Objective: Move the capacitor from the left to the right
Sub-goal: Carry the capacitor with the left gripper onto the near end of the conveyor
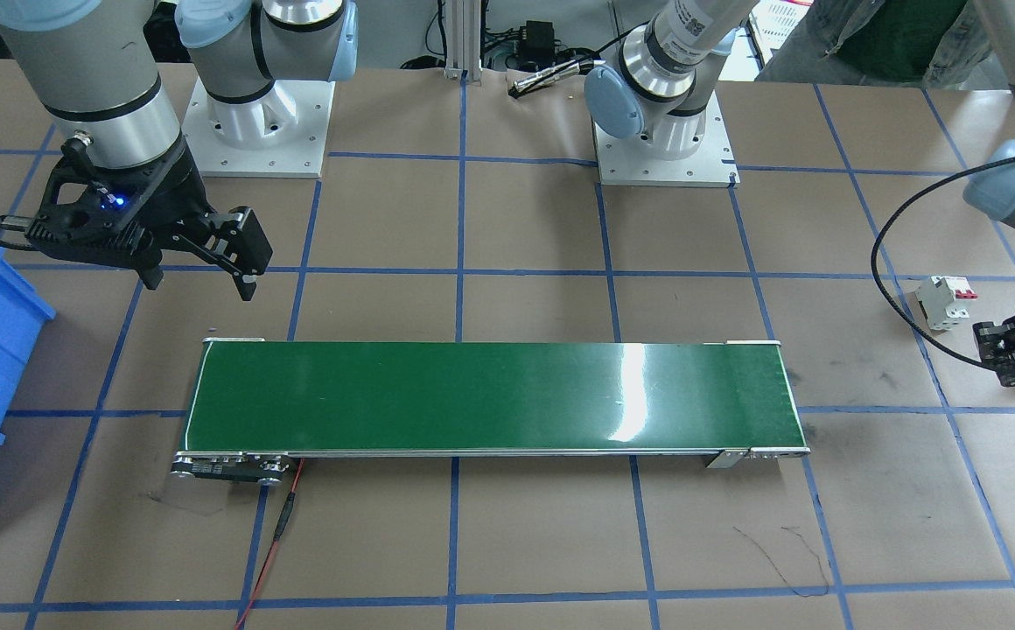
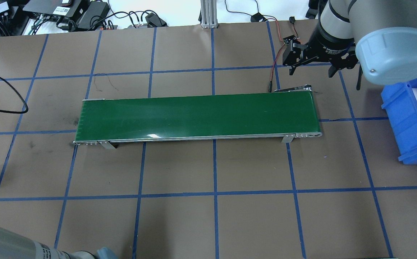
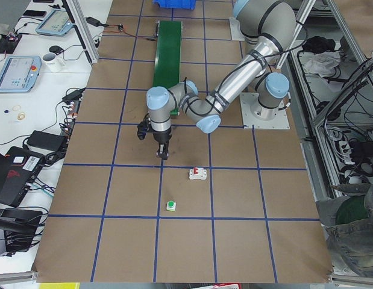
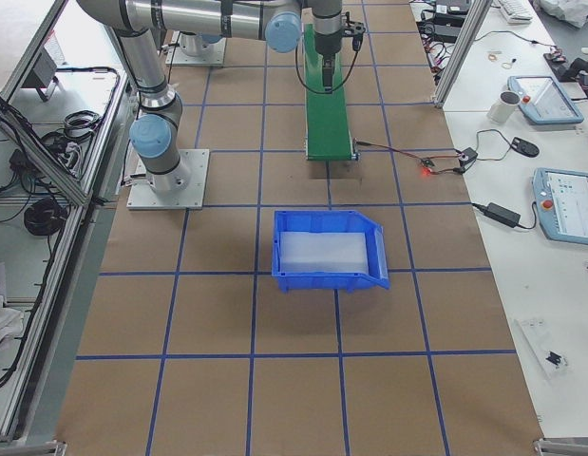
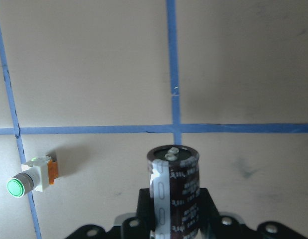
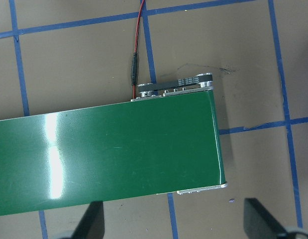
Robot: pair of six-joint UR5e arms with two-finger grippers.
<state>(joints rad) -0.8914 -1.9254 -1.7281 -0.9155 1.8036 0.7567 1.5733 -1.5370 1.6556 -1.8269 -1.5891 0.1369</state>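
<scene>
1. Counter (image 2: 215, 216): brown, gridded with blue tape.
2. Green conveyor belt (image 2: 197, 115): lies lengthwise mid-counter, nothing on it.
3. Blue bin (image 2: 406, 126): on the counter beyond the belt's right end, well apart from the left gripper.
4. Right gripper (image 1: 199, 282): hangs over the belt's right end. Fingers spread wide, nothing between them. Wrist view looks straight down on the belt end.
5. Left gripper (image 3: 164, 152): pointing down at the counter's left end, off the belt. Fingers clamped on the capacitor.
6. White breaker (image 1: 945, 302) with red switches: on the counter just beside the left gripper.
7. Capacitor (image 5: 176, 191): level between the left fingers, black end face with silvery terminals pointing sideways, pale stripe on its side. Near a tape crossing, left of the belt.
8. Small white-and-orange push button (image 5: 32, 179) with green cap: lying on a tape line, near the capacitor, not touching.
</scene>
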